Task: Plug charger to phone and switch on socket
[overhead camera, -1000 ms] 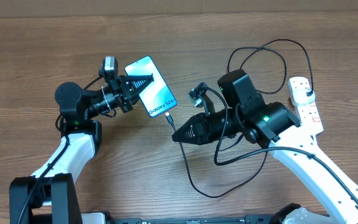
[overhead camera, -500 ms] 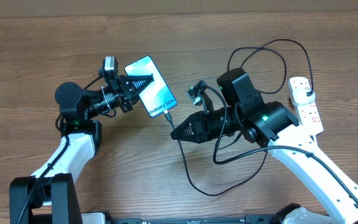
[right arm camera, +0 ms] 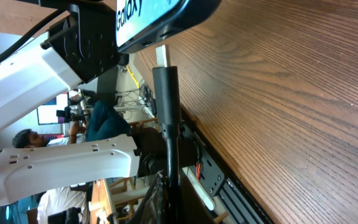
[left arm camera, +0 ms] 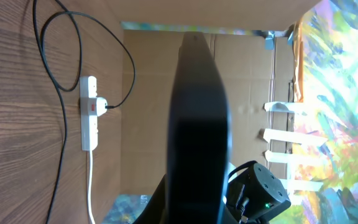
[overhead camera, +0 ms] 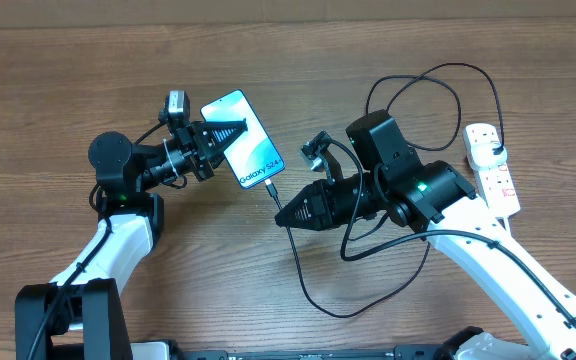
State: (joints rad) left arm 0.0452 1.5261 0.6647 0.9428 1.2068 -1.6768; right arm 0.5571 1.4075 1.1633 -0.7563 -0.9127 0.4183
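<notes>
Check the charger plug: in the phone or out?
Not fully in: in the right wrist view the charger plug reaches the phone edge, but its pale tip shows bare.

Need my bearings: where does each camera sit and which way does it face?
Overhead: above the table, facing straight down; both arms, phone, charger, socket.
Left wrist: faces across the table toward the socket; phone apparently edge-on at centre, right arm at bottom.
Right wrist: faces along right end effector at the charger plug and phone; left arm behind.
Shared: all show the phone.
</notes>
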